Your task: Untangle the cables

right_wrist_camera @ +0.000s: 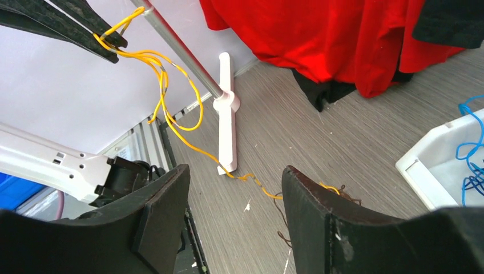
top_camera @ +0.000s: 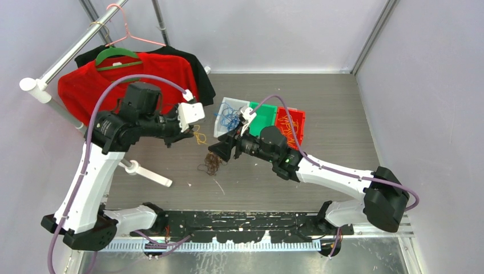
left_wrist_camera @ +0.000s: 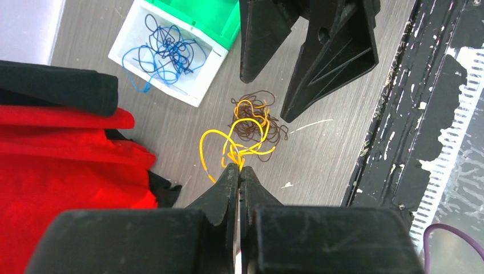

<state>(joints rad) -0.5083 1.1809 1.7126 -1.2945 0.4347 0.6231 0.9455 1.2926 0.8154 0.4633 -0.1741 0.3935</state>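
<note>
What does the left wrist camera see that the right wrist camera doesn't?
Only the left wrist view shows the green bin. Only the right wrist view shows the rack's metal pole and white foot. Both show the yellow cables pinched in the left gripper, the red shirt and the white bin of blue cables.

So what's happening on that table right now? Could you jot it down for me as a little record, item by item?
left gripper: shut on a bunch of yellow wires, raised off the table
yellow wires: trail down to the brown clump lying on the table
right gripper: open, holding nothing, right by the brown clump
white bin: blue wires inside
green bin and red bin: in a row next to the white bin
red shirt: hanging at the back left
</note>
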